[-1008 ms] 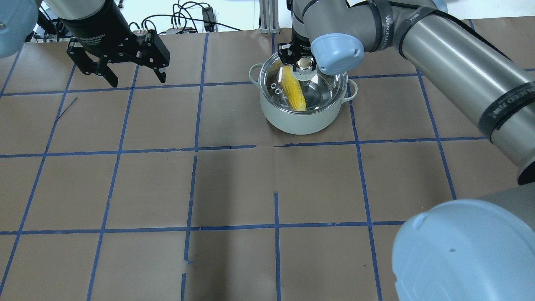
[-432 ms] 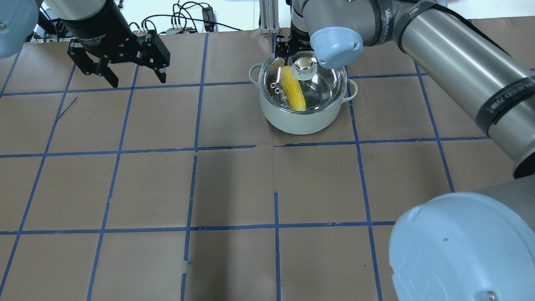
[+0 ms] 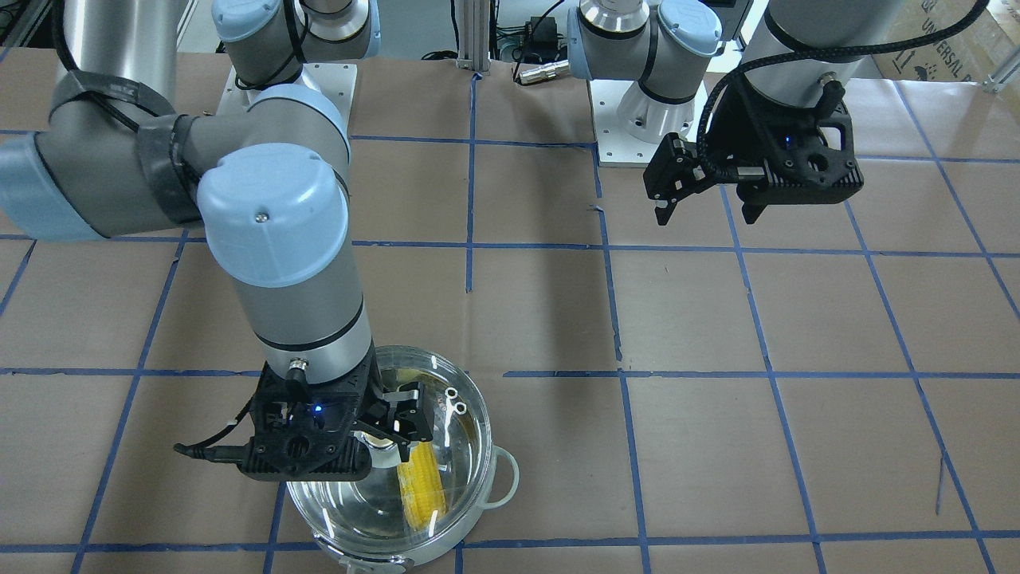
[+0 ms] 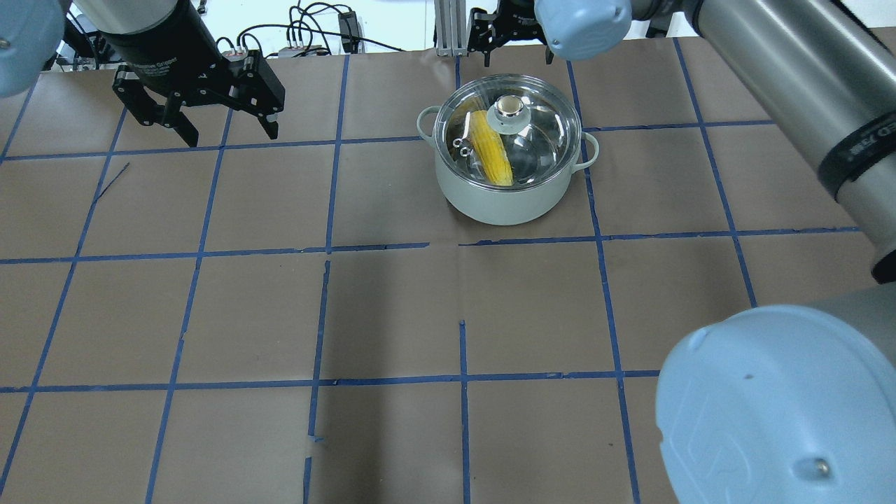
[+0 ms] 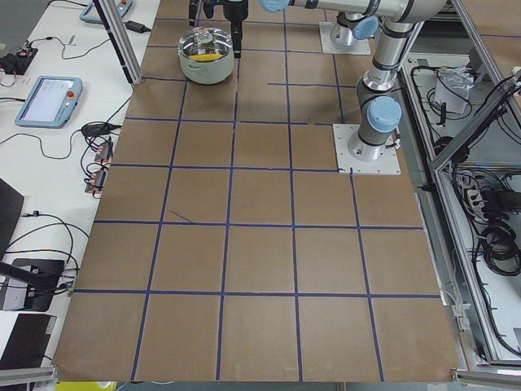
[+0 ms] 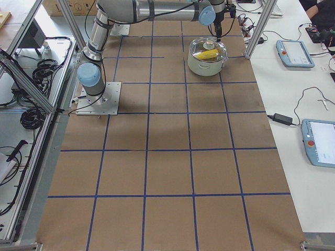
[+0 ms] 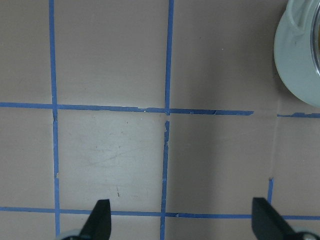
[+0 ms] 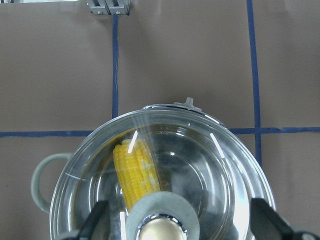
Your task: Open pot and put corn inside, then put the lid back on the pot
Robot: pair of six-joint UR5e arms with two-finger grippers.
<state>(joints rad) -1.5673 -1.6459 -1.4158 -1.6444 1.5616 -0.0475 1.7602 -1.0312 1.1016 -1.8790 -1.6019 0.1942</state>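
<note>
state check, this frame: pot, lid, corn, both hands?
pot: upright on the table, closed.
lid: seated on the pot, nothing gripping its knob.
corn: lying inside the pot, visible through the lid.
right hand: open, above the lid, fingers higher than the knob and clear of it.
left hand: open, empty, over the table away from the pot.
</note>
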